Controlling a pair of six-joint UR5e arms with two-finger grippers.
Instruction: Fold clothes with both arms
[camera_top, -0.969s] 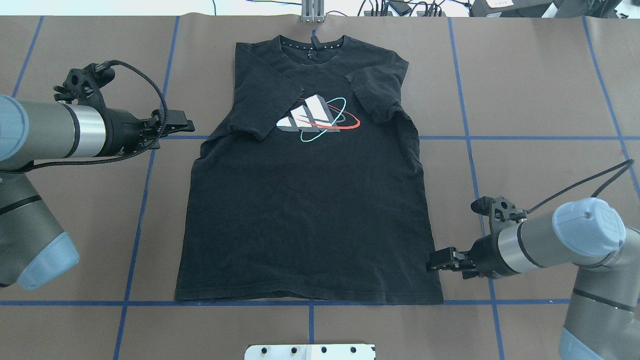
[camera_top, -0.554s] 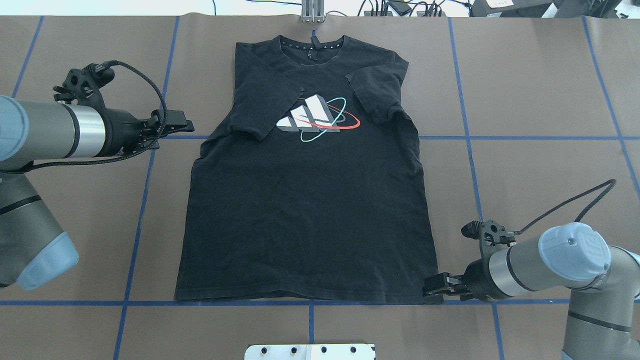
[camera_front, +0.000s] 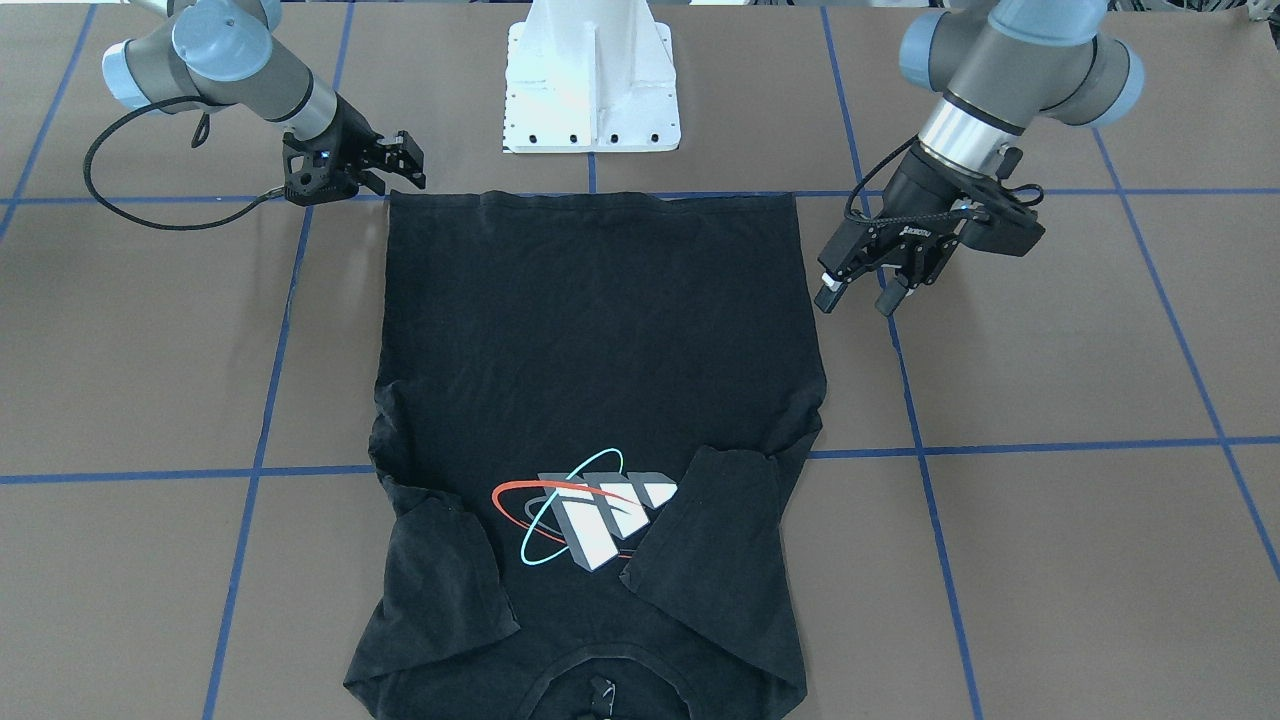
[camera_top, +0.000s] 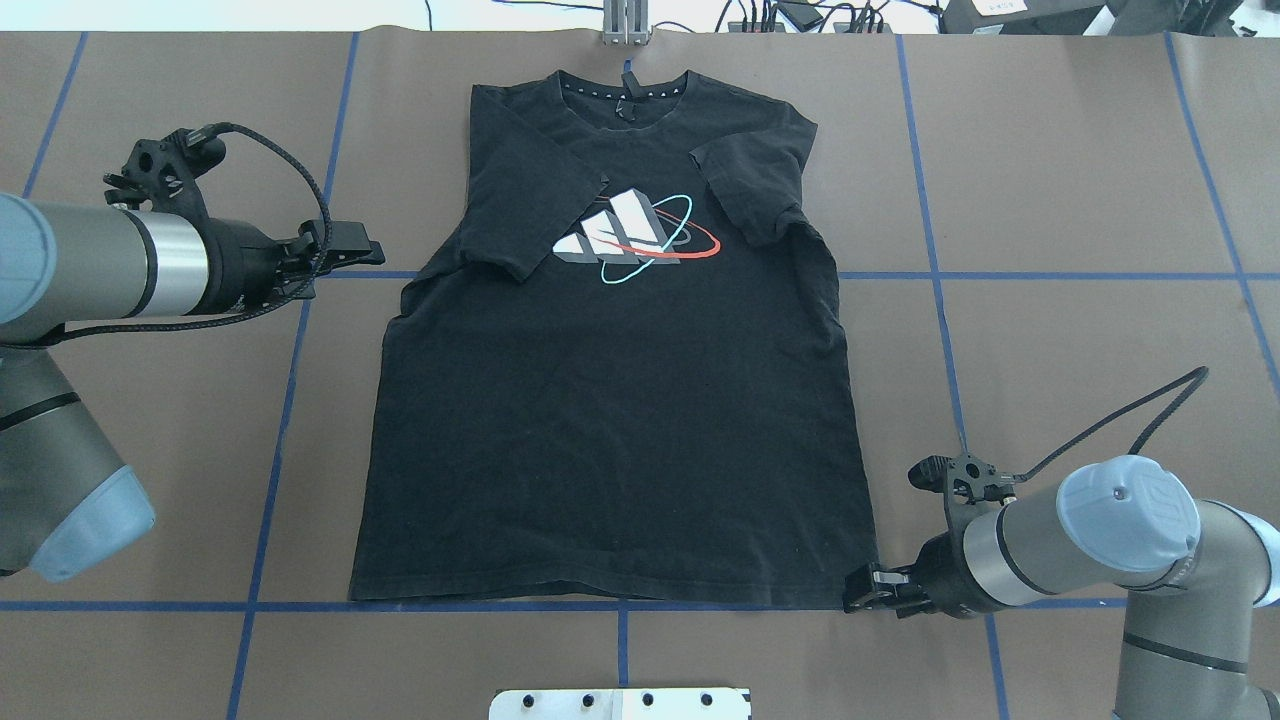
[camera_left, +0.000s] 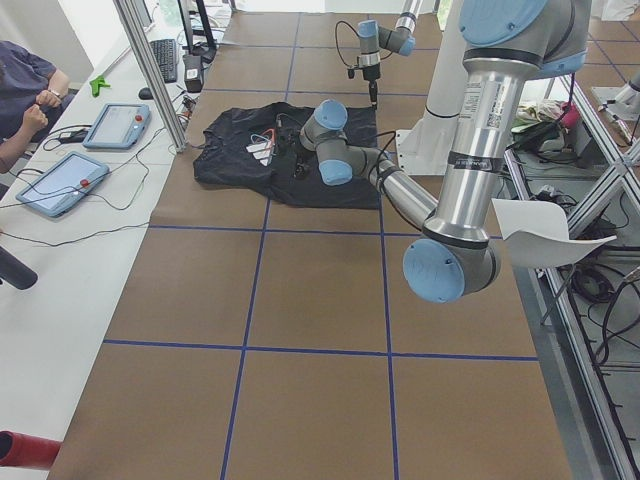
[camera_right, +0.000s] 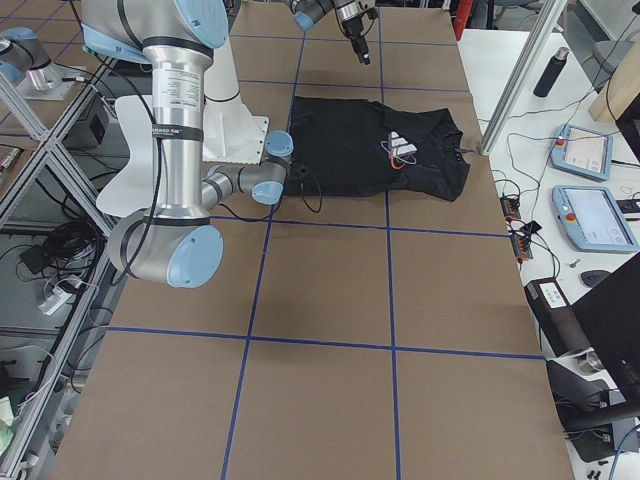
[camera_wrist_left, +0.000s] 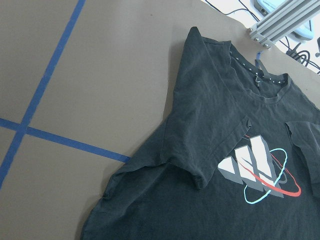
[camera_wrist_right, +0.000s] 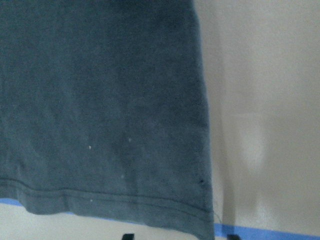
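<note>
Black T-shirt (camera_top: 610, 430) lies flat on the brown table (camera_top: 1080, 180), logo up, sleeves folded in. Likely soft, light and limp, so it will drape; pinch the hem corners. Right gripper (camera_top: 858, 592) spread at the right hem corner, not yet clamped. Left gripper (camera_front: 855, 298) spread, empty, off the shirt's left edge.

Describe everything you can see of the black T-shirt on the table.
The black T-shirt lies flat, logo side up, on the brown table, collar away from the robot. It looks like soft, creased fabric. Both short sleeves are folded inward, flanking the white logo with red and teal rings. The right gripper sits open at one hem corner.
</note>
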